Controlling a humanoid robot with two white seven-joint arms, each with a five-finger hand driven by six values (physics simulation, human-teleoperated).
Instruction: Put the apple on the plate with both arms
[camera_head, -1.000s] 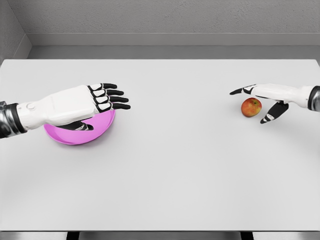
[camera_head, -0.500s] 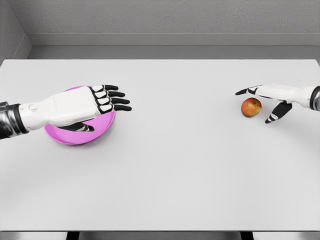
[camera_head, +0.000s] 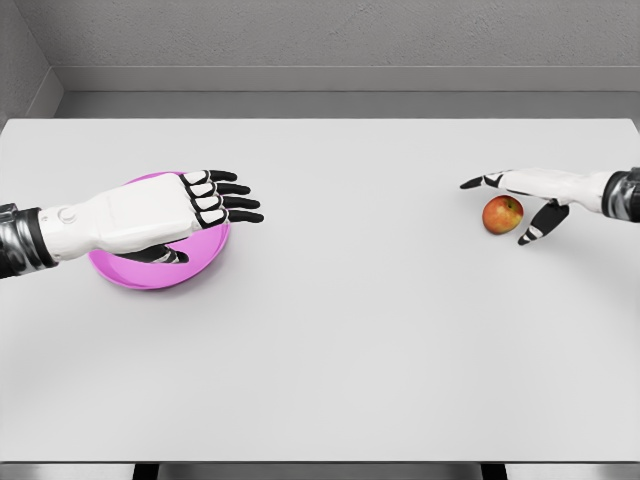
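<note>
A red-and-yellow apple (camera_head: 502, 214) lies on the white table at the right. My right hand (camera_head: 505, 205) reaches in from the right edge with its fingers spread around the apple, forefinger behind it and thumb in front, not closed on it. A pink plate (camera_head: 165, 271) sits at the left. My left hand (camera_head: 215, 198) hovers flat over the plate, fingers extended toward the right, thumb tucked beneath, holding nothing. The hand and forearm hide much of the plate.
The white table (camera_head: 340, 330) spans the view, with its front edge near the bottom. A grey wall rises behind the far edge.
The right hand drew back to the right, then came forward again around the apple. The left hand and the plate shifted only slightly. The apple stayed put.
</note>
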